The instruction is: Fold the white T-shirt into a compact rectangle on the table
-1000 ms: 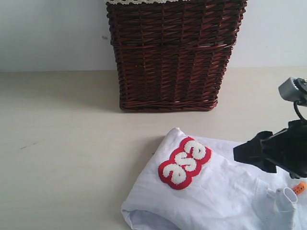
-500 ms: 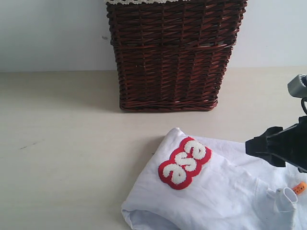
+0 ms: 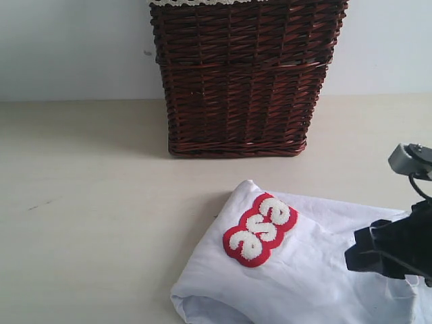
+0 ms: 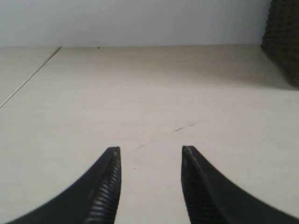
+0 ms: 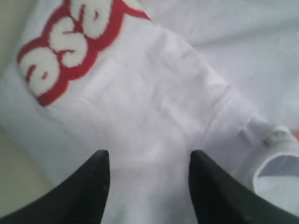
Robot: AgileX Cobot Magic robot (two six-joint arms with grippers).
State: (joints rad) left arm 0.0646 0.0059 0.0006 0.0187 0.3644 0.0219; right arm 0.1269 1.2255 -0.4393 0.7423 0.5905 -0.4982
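Observation:
The white T-shirt (image 3: 297,270) lies bunched at the front right of the table (image 3: 101,202), its red-outlined fuzzy letters (image 3: 260,229) facing up. My right gripper (image 3: 361,253) hangs low over the shirt's right part, covering the neck in the exterior view. In the right wrist view its jaws (image 5: 149,156) stand open above plain white cloth (image 5: 154,93), with the ribbed neck (image 5: 275,154) off to one side and nothing between the fingers. My left gripper (image 4: 150,151) is open over bare table (image 4: 140,93), away from the shirt, and is outside the exterior view.
A tall dark brown wicker basket (image 3: 243,74) stands at the back middle against the white wall; its corner (image 4: 282,37) shows in the left wrist view. A few dark specks (image 3: 44,201) mark the table on the left.
My right gripper has dropped lower and drawn toward the front right edge, now hiding the shirt's neck and orange tag in the exterior view. The shirt has not moved.

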